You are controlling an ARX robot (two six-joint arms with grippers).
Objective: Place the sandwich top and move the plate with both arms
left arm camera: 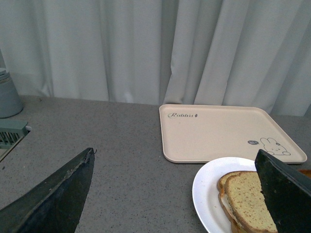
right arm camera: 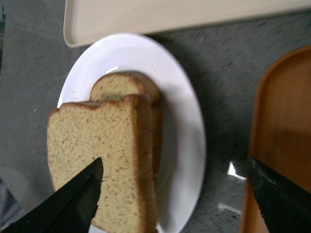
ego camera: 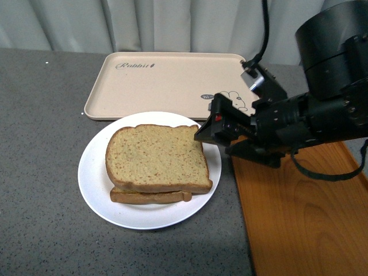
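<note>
The sandwich top (ego camera: 155, 158), a tan speckled slice with a brown crust, lies on a lower slice (ego camera: 149, 197) on the round white plate (ego camera: 92, 172). My right gripper (ego camera: 210, 123) hangs open just above the plate's right rim, beside the bread and holding nothing. In the right wrist view the gripper (right arm camera: 175, 162) spans the sandwich top (right arm camera: 107, 155) edge and the plate (right arm camera: 180, 126) rim. The left arm is out of the front view. Its gripper (left arm camera: 174, 153) is open over bare tabletop, with the plate (left arm camera: 206, 194) and sandwich top (left arm camera: 248, 199) by one finger (left arm camera: 286, 194).
A beige rabbit tray (ego camera: 155, 80) lies behind the plate, close to its far rim. An orange wooden tray (ego camera: 299, 218) sits to the right, under my right arm. A grey curtain (left arm camera: 146, 48) closes the back. A grey container (left arm camera: 7, 97) stands far left.
</note>
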